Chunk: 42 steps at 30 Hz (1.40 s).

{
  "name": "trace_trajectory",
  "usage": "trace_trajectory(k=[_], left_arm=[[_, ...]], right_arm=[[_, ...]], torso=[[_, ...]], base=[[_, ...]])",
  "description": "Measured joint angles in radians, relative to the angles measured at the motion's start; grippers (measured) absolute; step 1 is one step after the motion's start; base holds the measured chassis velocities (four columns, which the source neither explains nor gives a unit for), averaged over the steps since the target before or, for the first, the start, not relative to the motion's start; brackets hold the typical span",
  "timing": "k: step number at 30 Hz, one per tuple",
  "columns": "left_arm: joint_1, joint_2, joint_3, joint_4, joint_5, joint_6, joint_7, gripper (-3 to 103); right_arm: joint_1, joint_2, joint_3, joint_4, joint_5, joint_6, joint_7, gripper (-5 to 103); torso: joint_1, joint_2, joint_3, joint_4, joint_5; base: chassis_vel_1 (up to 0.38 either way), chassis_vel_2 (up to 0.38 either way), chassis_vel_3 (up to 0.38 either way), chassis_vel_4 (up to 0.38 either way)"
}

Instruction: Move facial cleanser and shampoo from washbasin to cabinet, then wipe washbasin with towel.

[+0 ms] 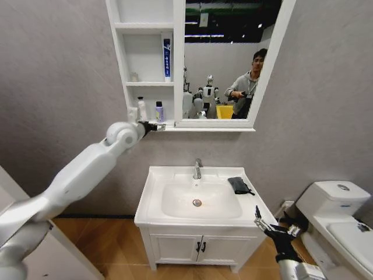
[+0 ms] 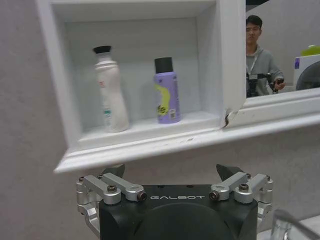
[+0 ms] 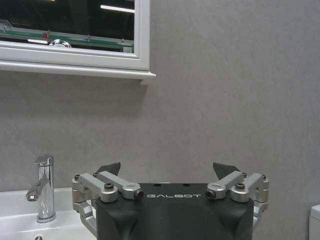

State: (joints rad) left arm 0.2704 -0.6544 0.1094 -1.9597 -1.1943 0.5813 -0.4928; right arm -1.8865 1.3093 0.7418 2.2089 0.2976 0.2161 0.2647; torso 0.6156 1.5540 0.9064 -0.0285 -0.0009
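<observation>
The white cabinet [image 1: 150, 84] hangs on the wall above the washbasin [image 1: 152, 198]. On its lowest shelf a white bottle [image 2: 111, 92] with a black cap and a purple bottle [image 2: 166, 92] stand upright side by side; I cannot tell which is the facial cleanser or the shampoo. My left gripper [image 2: 172, 172] is open and empty just below and in front of that shelf's edge, also seen as the left gripper [image 1: 154, 125] in the head view. The dark towel [image 1: 239, 185] lies on the basin rim right of the tap [image 1: 197, 169]. My right gripper [image 1: 265, 224] is open off the basin's front right corner.
A blue-and-white tube [image 1: 167, 58] stands on the shelf above. The framed mirror [image 1: 233, 58] fills the cabinet's right part. A white toilet [image 1: 338, 216] stands at the right, close to my right arm. Below the basin is a two-door vanity [image 1: 201, 248].
</observation>
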Motion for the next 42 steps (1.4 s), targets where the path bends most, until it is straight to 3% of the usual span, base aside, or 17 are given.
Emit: trace_trajectory(k=[2,3,5,7,8,12,14,17,18,20,24,27,35,42], left_arm=[[0.274,0.096,-0.149,-0.088,0.181,-0.092,0.070,100],[0.274,0.096,-0.149,-0.088,0.181,-0.092,0.070,100],[0.516,0.138,-0.273,-0.143,0.301,-0.180,0.104,100],[0.779,0.124,-0.433,-0.207,0.411,-0.234,0.113,100],[0.779,0.124,-0.433,-0.207,0.411,-0.234,0.113,100],[1.119,0.022,-0.608,-0.272,0.552,-0.286,0.130,100],[1.181,-0.003,-0.645,-0.279,0.587,-0.299,0.146,100],[1.385,-0.125,-0.776,-0.303,0.697,-0.352,0.261,100],[1.385,-0.125,-0.776,-0.303,0.697,-0.352,0.261,100],[1.490,-0.204,-0.822,-0.296,0.749,-0.408,0.381,100],[1.504,-0.234,-0.820,-0.268,0.745,-0.437,0.446,100],[1.418,-0.263,-0.776,-0.197,0.676,-0.444,0.489,100],[1.363,-0.281,-0.784,-0.205,0.639,-0.400,0.470,100],[1.427,-0.342,-0.889,-0.298,0.625,-0.361,0.438,100]], right_arm=[[-0.004,0.003,0.002,-0.008,-0.003,0.009,-0.001,100],[-0.004,0.003,0.002,-0.008,-0.003,0.009,-0.001,100],[-0.002,0.002,-0.004,-0.018,-0.013,0.014,-0.003,100],[0.002,0.000,-0.015,-0.026,-0.029,0.015,-0.005,100],[0.002,0.000,-0.015,-0.026,-0.029,0.015,-0.005,100],[0.008,-0.002,-0.033,-0.038,-0.041,0.021,-0.008,100],[0.010,-0.002,-0.035,-0.041,-0.042,0.023,-0.010,100],[0.017,-0.002,-0.043,-0.053,-0.049,0.031,-0.019,100],[0.017,-0.002,-0.043,-0.053,-0.049,0.031,-0.019,100],[0.017,-0.003,-0.054,-0.067,-0.057,0.039,-0.032,100],[0.016,-0.009,-0.062,-0.079,-0.061,0.052,-0.056,100],[0.014,-0.021,-0.070,-0.078,-0.068,0.064,-0.092,100],[-0.003,-0.031,-0.070,-0.041,-0.052,0.073,-0.127,100],[-0.015,-0.033,-0.069,-0.002,-0.034,0.084,-0.154,100]], torso=[[0.000,0.000,0.000,0.0003,0.0000],[0.000,0.000,0.000,0.0003,0.0000],[0.000,0.000,0.000,-0.0002,0.0003],[0.000,0.000,0.000,-0.0003,0.0008],[0.000,0.000,0.000,-0.0003,0.0008],[0.000,0.000,0.000,-0.0009,0.0006],[0.000,0.000,0.000,-0.0007,0.0006],[0.000,0.000,0.000,-0.0003,0.0008],[0.000,0.000,0.000,-0.0003,0.0008],[0.000,0.000,0.000,0.0000,0.0012],[0.000,0.000,0.000,-0.0002,0.0012],[0.000,0.000,0.000,-0.0011,0.0007],[0.000,0.000,0.000,-0.0007,0.0009],[0.000,0.000,0.000,-0.0006,0.0009]], base=[[0.000,0.000,0.000,0.000],[0.000,0.000,0.000,0.000],[0.000,0.000,0.000,0.000],[0.000,0.000,0.000,0.000],[0.000,0.000,0.000,0.000],[0.000,0.000,0.000,0.000],[0.000,0.000,0.000,0.000],[0.000,0.000,0.000,0.000],[0.000,0.000,0.000,0.000],[0.000,0.000,0.000,0.000],[0.000,0.000,0.000,0.000],[0.000,0.000,0.000,0.000],[0.000,0.000,0.000,0.000],[0.000,0.000,0.000,0.000]])
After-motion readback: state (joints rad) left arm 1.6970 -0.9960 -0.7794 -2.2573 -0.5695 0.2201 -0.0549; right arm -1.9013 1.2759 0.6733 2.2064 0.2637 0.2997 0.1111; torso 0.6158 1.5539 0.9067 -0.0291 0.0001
